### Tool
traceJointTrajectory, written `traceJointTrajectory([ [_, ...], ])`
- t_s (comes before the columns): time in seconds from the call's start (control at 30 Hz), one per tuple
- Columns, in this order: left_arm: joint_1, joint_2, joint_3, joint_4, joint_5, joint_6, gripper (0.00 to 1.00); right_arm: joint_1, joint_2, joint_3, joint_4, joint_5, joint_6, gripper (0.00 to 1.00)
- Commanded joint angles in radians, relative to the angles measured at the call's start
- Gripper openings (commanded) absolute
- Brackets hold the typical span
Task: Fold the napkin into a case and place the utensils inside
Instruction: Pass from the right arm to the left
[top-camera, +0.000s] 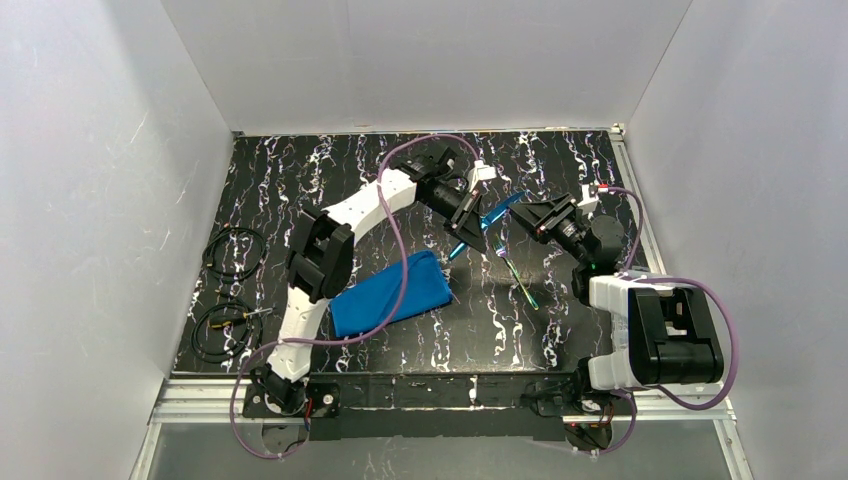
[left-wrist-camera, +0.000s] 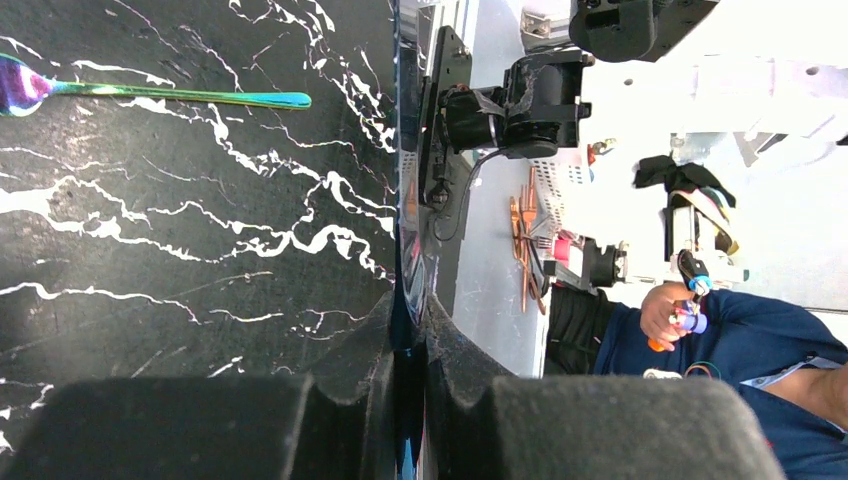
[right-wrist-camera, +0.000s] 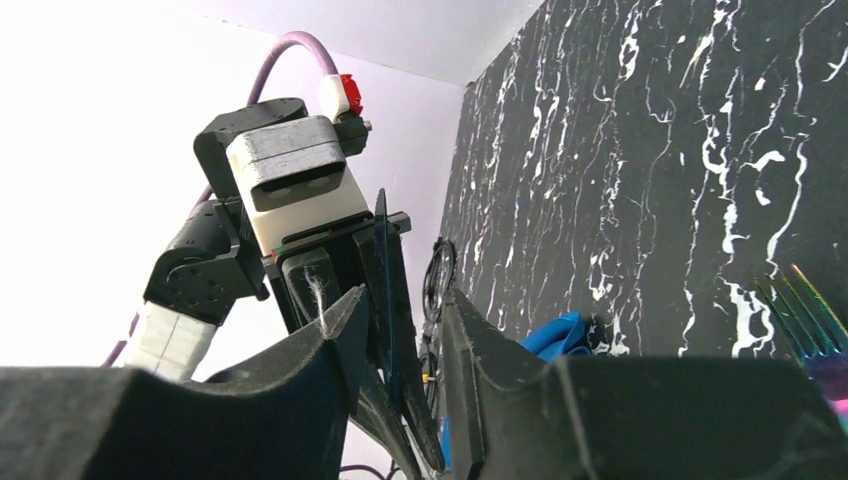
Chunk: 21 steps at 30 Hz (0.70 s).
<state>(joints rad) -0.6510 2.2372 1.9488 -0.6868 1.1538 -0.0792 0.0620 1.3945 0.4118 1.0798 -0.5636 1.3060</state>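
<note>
**A:** Left gripper (left-wrist-camera: 408, 330) first. What is it doing?

**B:** Its jaws are pressed together on a thin utensil (top-camera: 503, 208), seen edge-on between the pads. It holds the piece up off the table, beyond the far right corner of the napkin (top-camera: 385, 297).

**A:** And the right gripper (right-wrist-camera: 405, 310)?

**B:** It faces the left one at the same utensil, but its jaws stand apart, with a gap on either side of the blade. I see no clamp there.

**A:** Which step is this, then?

**B:** A hand-over to the left arm, I judge. The napkin lies flat as a folded wedge, so the folding looks done and the loading is in hand.

**A:** What about the other cutlery?

**B:** A fork (top-camera: 520, 282) lies on the table to the right of the napkin, well apart from it. I see no spoon on the table.

**A:** What does the next move call for?

**B:** The right gripper should back clear without knocking the utensil. The left must then carry it back to the napkin and slide it under a layer. I cannot tell which edge is open.
</note>
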Motion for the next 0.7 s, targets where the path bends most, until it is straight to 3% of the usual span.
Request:
traceJointTrajectory([
  [0.0, 0.01, -0.118, -0.032, -0.003, 0.063, -0.03, 0.0, 0.009, -0.006, 0.055, 0.109, -0.024, 0.037, 0.44],
  [0.3, 0.01, -0.185, -0.08, -0.002, 0.121, -0.079, 0.0, 0.068, -0.049, 0.095, 0.055, 0.008, 0.016, 0.46],
  [0.43, 0.015, -0.23, -0.102, -0.027, 0.136, -0.076, 0.0, 0.053, -0.066, 0.122, 0.032, -0.075, -0.008, 0.47],
  [0.5, 0.027, -0.241, -0.071, -0.132, 0.138, 0.028, 0.0, 0.046, -0.092, 0.205, -0.164, -0.209, -0.146, 0.47],
  [0.6, 0.054, -0.225, 0.029, -0.463, 0.095, 0.33, 0.0, 0.045, -0.137, 0.352, -0.691, -0.41, -0.478, 0.47],
  [0.63, 0.061, -0.217, 0.049, -0.581, 0.071, 0.427, 0.0, 0.046, -0.16, 0.396, -0.802, -0.413, -0.59, 0.47],
  [0.67, 0.068, -0.21, 0.064, -0.713, 0.048, 0.523, 0.0, 0.051, -0.176, 0.41, -0.811, -0.414, -0.603, 0.48],
])
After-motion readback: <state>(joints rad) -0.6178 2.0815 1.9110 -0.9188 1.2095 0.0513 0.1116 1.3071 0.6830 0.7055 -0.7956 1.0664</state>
